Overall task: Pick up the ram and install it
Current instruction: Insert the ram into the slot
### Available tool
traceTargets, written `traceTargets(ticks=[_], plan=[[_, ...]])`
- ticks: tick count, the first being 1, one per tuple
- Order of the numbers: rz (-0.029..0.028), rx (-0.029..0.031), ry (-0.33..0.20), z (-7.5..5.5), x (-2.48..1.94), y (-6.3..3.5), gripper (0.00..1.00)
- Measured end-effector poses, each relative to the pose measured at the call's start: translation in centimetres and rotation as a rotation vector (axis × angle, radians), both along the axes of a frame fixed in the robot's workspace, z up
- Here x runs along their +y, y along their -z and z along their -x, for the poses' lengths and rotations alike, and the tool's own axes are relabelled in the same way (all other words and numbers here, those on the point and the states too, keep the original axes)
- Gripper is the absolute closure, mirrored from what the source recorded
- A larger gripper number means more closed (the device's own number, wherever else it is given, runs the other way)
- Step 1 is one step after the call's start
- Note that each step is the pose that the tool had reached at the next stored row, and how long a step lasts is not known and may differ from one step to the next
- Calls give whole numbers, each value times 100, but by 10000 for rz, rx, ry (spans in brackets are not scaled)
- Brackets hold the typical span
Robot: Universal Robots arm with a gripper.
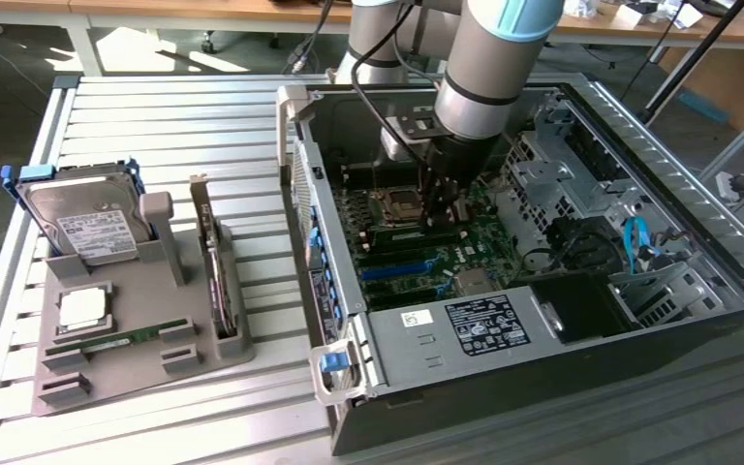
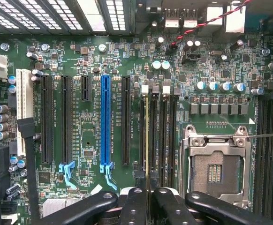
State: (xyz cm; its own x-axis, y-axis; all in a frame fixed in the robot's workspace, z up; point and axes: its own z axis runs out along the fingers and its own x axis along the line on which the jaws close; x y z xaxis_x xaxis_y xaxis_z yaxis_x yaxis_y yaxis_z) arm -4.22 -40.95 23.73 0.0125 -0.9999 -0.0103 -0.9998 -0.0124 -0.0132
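Observation:
My gripper (image 1: 442, 205) reaches down into the open computer case (image 1: 682, 203), over the motherboard's memory slots. In the wrist view the black fingers (image 2: 134, 206) are closed around a ram (image 2: 147, 136). I see that stick edge-on as a thin yellowish line, lined up along a black memory slot (image 2: 153, 136) beside the CPU socket (image 2: 216, 161). Whether it is seated in the slot I cannot tell. A second green ram stick (image 1: 111, 341) lies on the grey holder (image 1: 178, 363) at the exterior view's left.
The grey holder also carries a silver hard drive (image 1: 81, 228), a dark expansion card (image 1: 221, 281) standing upright and a small square chip (image 1: 84, 308). The case walls, drive cages (image 1: 546, 179) and cables (image 1: 637, 247) surround the gripper. A blue expansion slot (image 2: 105, 122) lies beside the memory slots.

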Motion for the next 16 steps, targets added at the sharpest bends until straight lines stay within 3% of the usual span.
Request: traceTargets(ticks=[16], plan=[[0, 0, 144, 21, 0, 1, 88]])
